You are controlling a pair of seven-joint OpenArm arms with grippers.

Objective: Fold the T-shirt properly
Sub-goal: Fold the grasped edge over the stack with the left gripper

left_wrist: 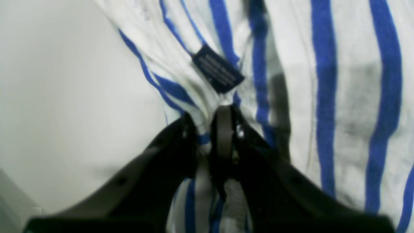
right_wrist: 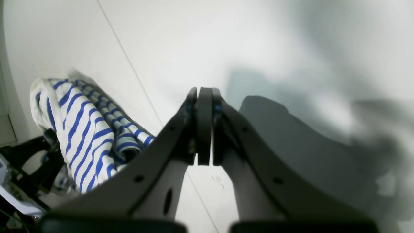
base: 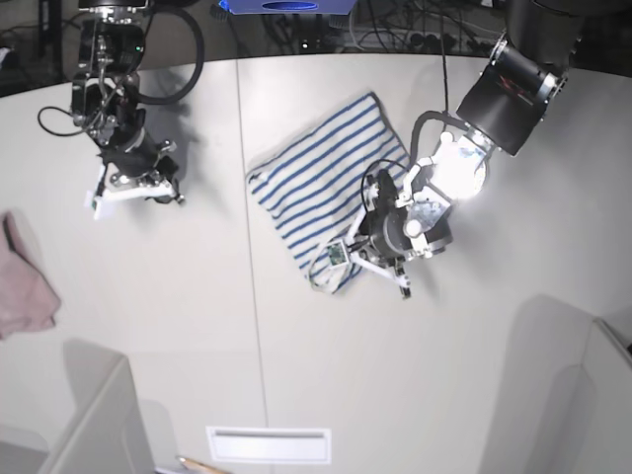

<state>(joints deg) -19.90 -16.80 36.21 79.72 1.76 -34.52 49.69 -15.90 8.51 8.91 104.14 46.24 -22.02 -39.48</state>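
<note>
Black fingers of the left claw (left_wrist: pixel 210 129) are clamped on a bunched fold of the T-shirt (left_wrist: pixel 323 81), just below its small dark tag (left_wrist: pixel 218 68). From the base view the shirt (base: pixel 321 188) lies partly folded near the middle of the white surface (base: pixel 197 326), closer to its far edge, with the left claw (base: pixel 367 249) at the shirt's near corner. Off toward the far left corner, the right claw (right_wrist: pixel 203 97) hangs with its fingers pressed together, holding nothing. Pinkish cloth (base: pixel 25 291) lies at the left edge.
</note>
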